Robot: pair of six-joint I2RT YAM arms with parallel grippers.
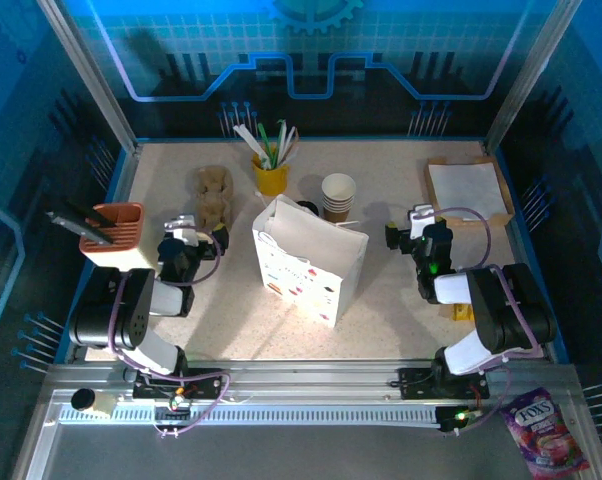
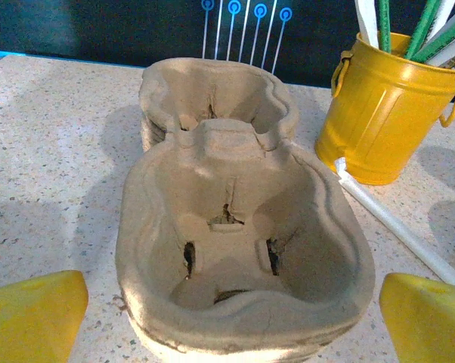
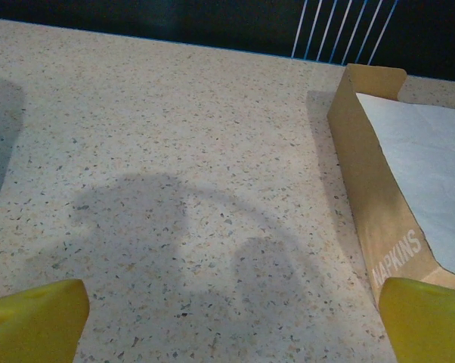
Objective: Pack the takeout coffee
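Fingers of my left claw (image 2: 227, 321) sit in the bottom corners of the left wrist view, spread wide with nothing gripped. A moulded pulp cup carrier (image 2: 239, 234) lies on the speckled surface (image 2: 54, 151) just ahead of them, both wells empty. A yellow bucket of utensils (image 2: 382, 106) stands at upper right, with a white stick (image 2: 397, 227) lying at its foot. My right claw (image 3: 227, 321) is just as wide open and empty above bare surface, with a brown napkin box (image 3: 375, 219) at right. From the top, a white paper bag (image 1: 311, 262) stands open mid-frame, and a stack of lidless paper cups (image 1: 338, 197) sits behind it. A dark round shape (image 1: 308, 208) at the bag's far rim may be a takeout coffee lid; I cannot tell.
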